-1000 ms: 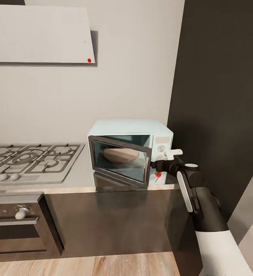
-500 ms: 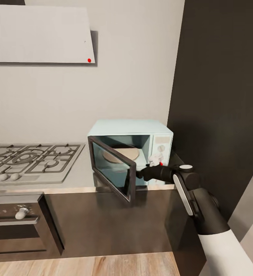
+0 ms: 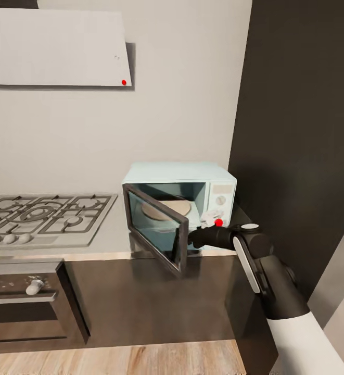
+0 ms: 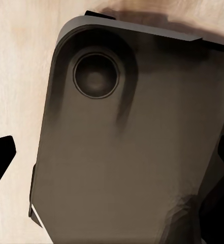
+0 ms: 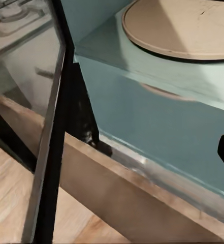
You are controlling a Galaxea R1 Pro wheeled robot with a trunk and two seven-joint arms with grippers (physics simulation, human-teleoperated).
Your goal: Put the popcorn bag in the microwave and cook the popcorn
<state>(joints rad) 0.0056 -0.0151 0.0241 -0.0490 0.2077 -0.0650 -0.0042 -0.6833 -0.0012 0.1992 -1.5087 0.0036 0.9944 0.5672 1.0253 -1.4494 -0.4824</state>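
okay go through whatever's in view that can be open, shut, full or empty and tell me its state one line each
microwave: door partly open.
microwave cavity: just the tan turntable plate, no bag visible.
oven: door shut.
gas hob: no pots, no flame visible.
right gripper: at the microwave's front; open or shut unclear.

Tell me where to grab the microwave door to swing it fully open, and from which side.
Take the microwave door by its free vertical edge, the one nearest the right gripper, coming from the right, the cavity side. It is hinged at the microwave's left and stands partly open, so that edge sticks out toward the robot, thin enough for the fingers to straddle.
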